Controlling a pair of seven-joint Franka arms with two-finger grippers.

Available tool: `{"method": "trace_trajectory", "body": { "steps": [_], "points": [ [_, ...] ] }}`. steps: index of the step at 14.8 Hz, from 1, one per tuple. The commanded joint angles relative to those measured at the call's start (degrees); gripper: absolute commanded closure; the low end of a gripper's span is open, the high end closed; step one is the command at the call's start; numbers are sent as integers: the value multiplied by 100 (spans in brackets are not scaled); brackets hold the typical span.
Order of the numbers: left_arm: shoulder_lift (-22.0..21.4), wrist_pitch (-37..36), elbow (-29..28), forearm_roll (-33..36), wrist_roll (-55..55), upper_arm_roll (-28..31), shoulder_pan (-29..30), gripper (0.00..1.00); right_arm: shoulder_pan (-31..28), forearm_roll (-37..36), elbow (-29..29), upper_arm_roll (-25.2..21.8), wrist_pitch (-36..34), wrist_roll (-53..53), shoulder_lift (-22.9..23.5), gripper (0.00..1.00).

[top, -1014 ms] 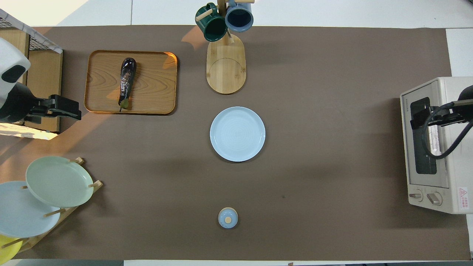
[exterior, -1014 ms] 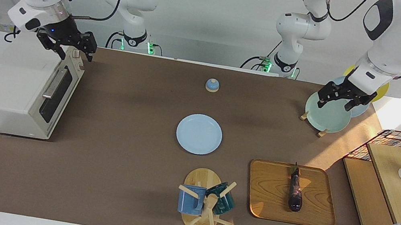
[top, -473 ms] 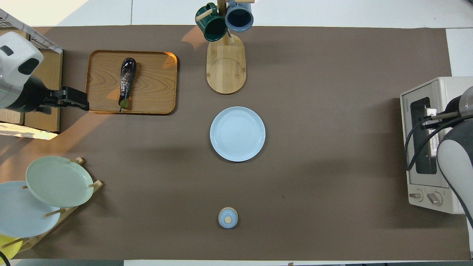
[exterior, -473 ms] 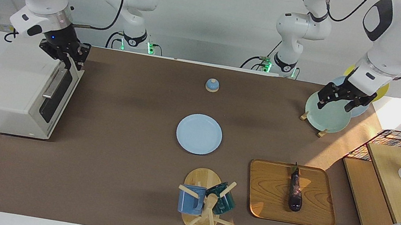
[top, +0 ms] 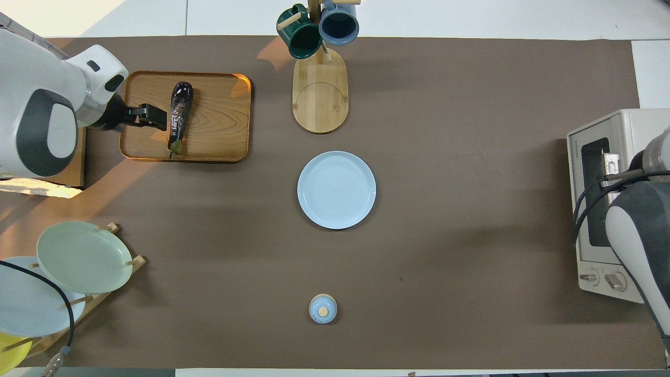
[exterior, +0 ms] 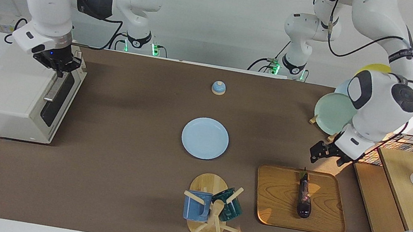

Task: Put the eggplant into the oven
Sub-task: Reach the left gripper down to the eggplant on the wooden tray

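Two jobs run together: the right tool (exterior: 60, 68), pinched on the oven (exterior: 21, 91) door's bar handle at frame left, should pull down steadily, while the wide-open left tool (exterior: 324, 151) should straddle the eggplant (exterior: 304, 197) on the wooden tray (exterior: 280, 204), lower right.

Blue plate (exterior: 205, 138) at the table's middle; small bell (exterior: 218, 88) nearer the robots; mug stand (exterior: 208, 213) farther; wooden tray (exterior: 278, 199) beside the stand; plate rack (top: 63, 277) toward the left arm's end.
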Motion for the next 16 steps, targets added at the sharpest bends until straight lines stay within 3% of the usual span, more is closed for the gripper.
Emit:
{"method": "trace_trajectory", "body": {
  "steps": [1, 4, 8, 12, 16],
  "points": [
    [673, 481, 333, 129, 308, -16, -6, 0, -162, -203, -216, 41, 327, 109, -9, 100],
    [1000, 948, 343, 138, 519, -16, -15, 0, -311, -239, -444, 41, 591, 109, 53, 100],
    [1019, 1010, 290, 121, 747, -16, -41, 2, -303, -213, -558, 58, 635, 380, 71, 100],
    [1019, 1185, 177, 121, 809, -16, -120, 39, -101, -142, -875, 67, 1284, 513, 167, 100],
    [1010, 1282, 71, 112, 889, -16, -120, 46, 207, 16, -946, 76, 1926, 847, 685, 100]
  ]
}}
